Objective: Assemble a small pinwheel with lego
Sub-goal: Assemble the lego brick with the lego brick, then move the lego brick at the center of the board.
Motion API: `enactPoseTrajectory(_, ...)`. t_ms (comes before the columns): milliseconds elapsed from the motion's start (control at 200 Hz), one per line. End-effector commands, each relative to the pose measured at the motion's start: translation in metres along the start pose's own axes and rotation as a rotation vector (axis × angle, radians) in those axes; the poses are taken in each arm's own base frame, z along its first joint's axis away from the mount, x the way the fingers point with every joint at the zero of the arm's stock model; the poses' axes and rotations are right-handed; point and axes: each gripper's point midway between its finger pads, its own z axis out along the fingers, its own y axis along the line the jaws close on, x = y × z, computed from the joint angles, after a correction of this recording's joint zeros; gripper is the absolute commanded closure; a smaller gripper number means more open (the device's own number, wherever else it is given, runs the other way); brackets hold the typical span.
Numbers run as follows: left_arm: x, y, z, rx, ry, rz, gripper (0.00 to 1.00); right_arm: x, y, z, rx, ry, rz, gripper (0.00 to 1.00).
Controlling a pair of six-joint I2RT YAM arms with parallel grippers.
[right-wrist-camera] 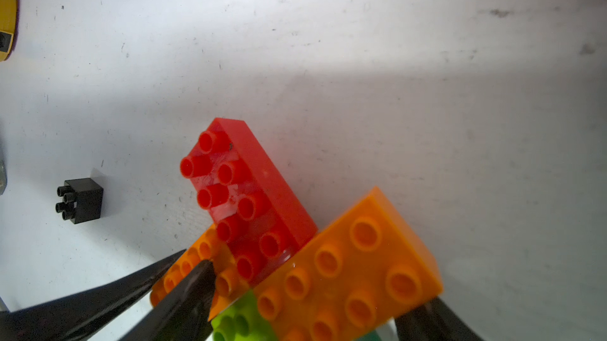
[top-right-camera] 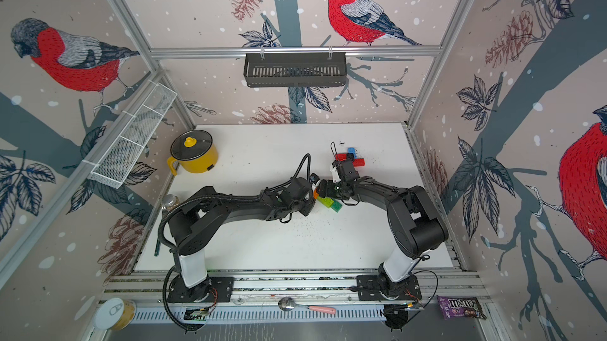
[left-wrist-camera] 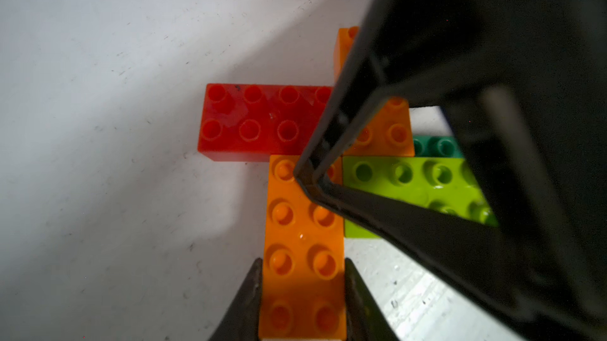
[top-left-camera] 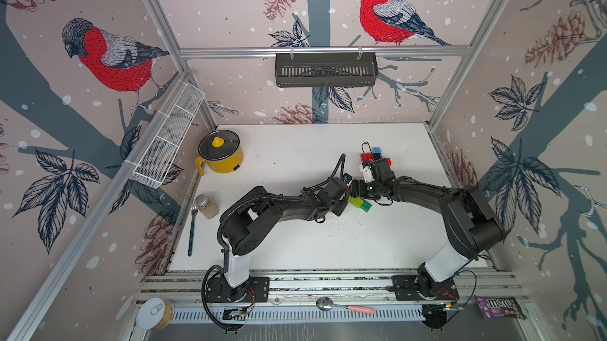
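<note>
Left wrist: one orange brick (left-wrist-camera: 303,257) is pinched by left jaws; right jaws, spread astride a second orange brick (right-wrist-camera: 348,267), should be closed squarely.

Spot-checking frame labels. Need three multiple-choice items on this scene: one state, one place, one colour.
1. The yellow pot has its lid: A on, B beside it, C missing.
2. The spoon lies: A in the pot, B on the front rail, C on the floor.
3. The left gripper clamps a brick coloured: A red, B orange, C lime.
Key: A, the lid covers the pot; B, it rests on the rail at the front; B, the brick between the fingers is orange.
</note>
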Motion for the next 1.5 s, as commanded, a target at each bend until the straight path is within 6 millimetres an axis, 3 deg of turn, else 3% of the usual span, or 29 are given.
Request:
enactPoseTrajectory(0,0.0,-0.004,0.001,0.023,0.013,0.028,0.8,0.016,-0.018,0.003,0.084,0.042,0.027,0.19)
enactPoseTrajectory(280,-0.001,-0.004,0.004,0.019,0.019,0.033,0.79,0.027,-0.028,0.006,0.1,0.062,0.047,0.2)
enactPoseTrajectory(395,-0.002,-0.006,0.003,0.028,0.019,0.035,0.77,0.021,-0.017,0.002,0.042,0.048,0.047,0.21)
enactPoseTrajectory(575,-0.001,-0.008,0.002,0.04,0.031,0.033,0.64,0.001,0.007,-0.009,-0.045,0.012,0.032,0.18)
enactPoseTrajectory(790,-0.005,-0.009,-0.005,0.047,0.019,0.031,0.5,-0.01,0.018,-0.021,-0.094,-0.01,0.027,0.13)
enactPoseTrajectory(1011,-0.015,-0.003,-0.038,0.039,-0.044,-0.01,0.38,-0.022,0.019,-0.047,-0.081,-0.07,0.016,0.06)
enactPoseTrajectory(1041,-0.007,0.0,-0.043,0.029,-0.039,-0.021,0.38,-0.023,0.017,-0.05,-0.076,-0.075,0.016,0.05)
enactPoseTrajectory(1156,-0.007,0.014,-0.074,-0.016,-0.092,-0.09,0.36,-0.026,0.015,-0.063,-0.074,-0.11,0.013,0.0)
enactPoseTrajectory(1171,-0.006,0.016,-0.079,-0.028,-0.1,-0.103,0.3,-0.026,0.015,-0.065,-0.075,-0.114,0.013,0.01)
enactPoseTrajectory(1191,-0.005,0.021,-0.085,-0.044,-0.112,-0.12,0.07,-0.027,0.015,-0.067,-0.075,-0.122,0.012,0.01)
enactPoseTrajectory(1206,-0.005,0.024,-0.089,-0.059,-0.12,-0.136,0.03,-0.027,0.015,-0.068,-0.075,-0.128,0.015,0.01)
enactPoseTrajectory(1371,0.018,0.079,-0.131,-0.259,-0.203,-0.334,0.02,-0.029,0.017,-0.081,-0.081,-0.172,0.012,0.01)
enactPoseTrajectory(1496,0.04,0.109,-0.136,-0.224,-0.212,-0.502,0.02,-0.028,0.024,-0.081,-0.1,-0.178,0.002,0.01)
